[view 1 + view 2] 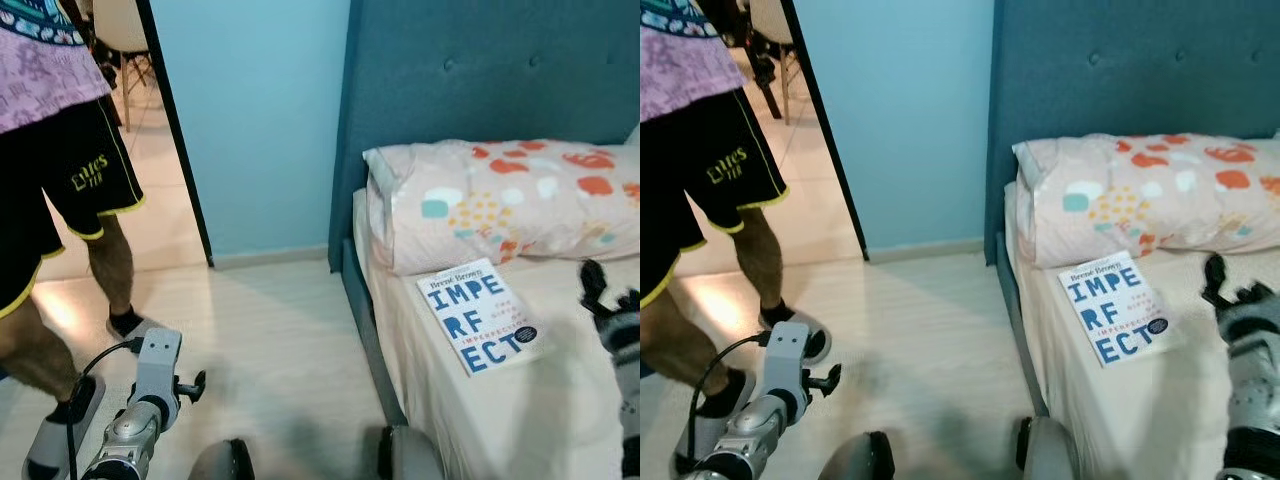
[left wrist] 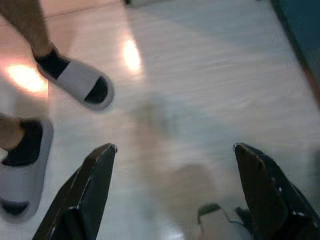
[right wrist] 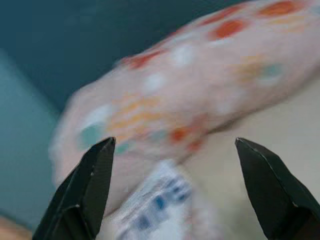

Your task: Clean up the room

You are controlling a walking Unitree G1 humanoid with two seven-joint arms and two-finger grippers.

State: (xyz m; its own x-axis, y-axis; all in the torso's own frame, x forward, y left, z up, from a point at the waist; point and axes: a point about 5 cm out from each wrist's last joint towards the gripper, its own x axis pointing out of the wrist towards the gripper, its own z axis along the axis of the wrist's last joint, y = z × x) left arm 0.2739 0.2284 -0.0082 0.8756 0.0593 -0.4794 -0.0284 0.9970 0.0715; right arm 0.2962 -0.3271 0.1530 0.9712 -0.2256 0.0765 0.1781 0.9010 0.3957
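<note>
Two grippers stand wide open and hold nothing: the left gripper (image 2: 172,192) low at seven o'clock over the pale wood-look floor (image 1: 270,330), the right gripper (image 3: 175,195) at four o'clock above the cream sheet of the blue-framed bed (image 1: 480,420). Around three o'clock a white paperback book with big blue letters (image 1: 478,314) lies flat, face up, its top edge against the spotted pink pillow (image 1: 500,200). Judging by that, tidying looks unfinished. A person in black shorts (image 1: 55,175) stands at ten o'clock.
</note>
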